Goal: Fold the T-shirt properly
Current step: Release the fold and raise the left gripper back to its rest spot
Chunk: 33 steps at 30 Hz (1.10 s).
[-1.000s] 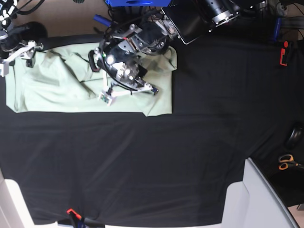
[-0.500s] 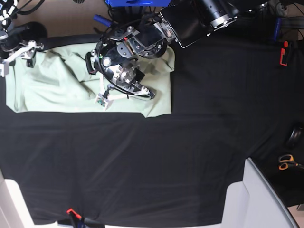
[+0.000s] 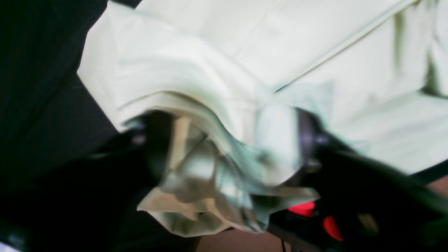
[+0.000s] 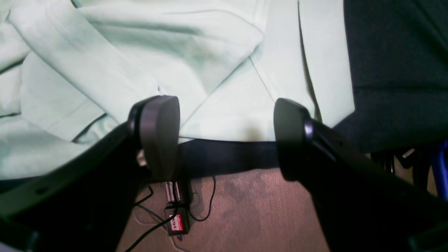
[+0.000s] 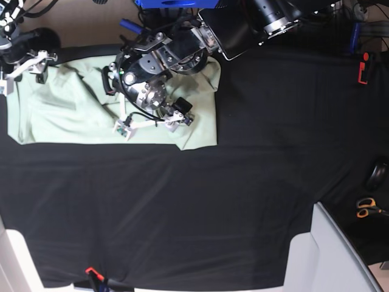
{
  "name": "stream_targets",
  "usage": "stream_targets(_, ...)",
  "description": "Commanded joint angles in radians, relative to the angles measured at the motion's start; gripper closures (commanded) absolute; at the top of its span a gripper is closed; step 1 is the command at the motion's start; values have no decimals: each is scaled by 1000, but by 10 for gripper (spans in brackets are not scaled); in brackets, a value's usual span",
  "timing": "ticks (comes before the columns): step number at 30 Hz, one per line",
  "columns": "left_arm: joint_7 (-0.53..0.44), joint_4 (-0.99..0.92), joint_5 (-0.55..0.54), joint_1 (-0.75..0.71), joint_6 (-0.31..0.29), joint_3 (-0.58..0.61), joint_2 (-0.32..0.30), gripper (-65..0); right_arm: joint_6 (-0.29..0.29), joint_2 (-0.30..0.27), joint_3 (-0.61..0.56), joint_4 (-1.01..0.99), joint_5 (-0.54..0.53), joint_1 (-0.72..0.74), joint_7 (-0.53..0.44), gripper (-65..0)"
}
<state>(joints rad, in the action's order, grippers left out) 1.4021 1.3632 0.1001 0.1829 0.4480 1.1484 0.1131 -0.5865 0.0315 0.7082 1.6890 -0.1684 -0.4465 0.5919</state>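
**Left arm lets go of the fold**

Leftward across the base view is where the left gripper (image 5: 149, 123) has travelled since the earlier frames, only slightly, staying over the shirt's right half, and the right-hand edge of the T-shirt (image 5: 67, 112) has pulled in a little with it. That fits an arm that has drawn one side over the body to halve the width.

Close up, the left wrist view is smeared by motion: layered cloth bunches at the fingers, but the jaws are already parting.

The right gripper (image 4: 225, 136) has its two dark pads wide apart, holding nothing, poised at the shirt's far edge above the strip of black table (image 4: 395, 70) cover. It probably waits there to pin or take that edge.

Farther off, the pale green shirt lies along the table's far-left side, rumpled at its left half, flat below.
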Motion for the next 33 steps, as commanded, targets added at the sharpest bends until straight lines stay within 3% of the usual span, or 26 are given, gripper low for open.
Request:
stream_targets(1, -6, 43, 11, 16, 4, 0, 20, -549, -2, -9, 4, 12, -10, 1, -20, -396)
stream_targets(4, -25, 127, 10, 11, 4, -9, 21, -606, -2, -9, 4, 12, -10, 1, -20, -396)
stream_targets(8, -23, 258, 10, 16, 4, -21, 13, -606, -2, -9, 3, 12, -10, 1, -20, -398)
stream_targets(13, -23, 374, 10, 4, 5, -163, -53, -596, -2, -26, -74, 18, -9, -5, -20, -398)
stream_targets(16, -27, 394, 10, -36, 7, -272, -129, -480, -2, -58, -173, 20, -9, -30, -20, -396)
stream_targets(20, -30, 476, 10, -174, 7, -486, -267, -96, -2, -120, -324, 32, -9, -54, -23, -395)
stream_targets(21, -31, 502, 10, -216, 7, -551, -296, -42, -2, -135, -359, 41, -9, -58, -23, -395)
stream_targets(27, -119, 560, 3, -477, 4, -864, -379, -52, 4, -230, -566, 101, 31, -54, -20, -395)
stream_targets(30, -274, 559, -33, -619, 2, -1039, -375, -52, 4, -224, -666, 125, 200, -33, -20, -395)
stream_targets(33, -438, 543, -187, -721, 1, -1175, -373, -52, 4, -155, -735, 130, 425, -5, -26, -395)
